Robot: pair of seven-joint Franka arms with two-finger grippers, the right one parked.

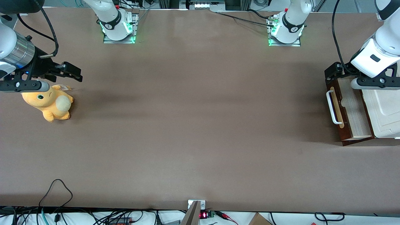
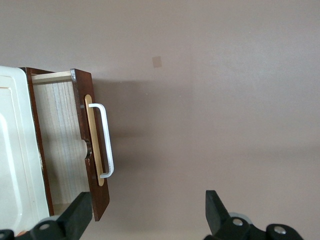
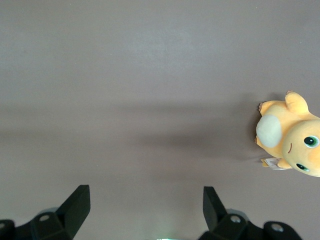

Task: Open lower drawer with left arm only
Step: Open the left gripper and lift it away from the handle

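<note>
Lower drawer (image 1: 350, 107): slid out from under the cream cabinet top (image 1: 386, 109), pale interior exposed.
Gripper (image 2: 147, 220): fingers spread apart, holding nothing, above the drawer, clear of its white handle (image 2: 105, 145).

Bare table (image 1: 200, 125) before the pulled-out lower drawer (image 1: 339, 109), spread pincer (image 2: 147, 215) above, clear of its handle (image 2: 106, 142).

The left arm (image 1: 379, 47) has smooth white rounded shells with a black oval inlay, a black cable running along it, a grey-and-black collar at its base lit green, and a black gripper (image 2: 150, 220) whose two wedge-shaped jaws, standing apart, carry round silver screws
</note>
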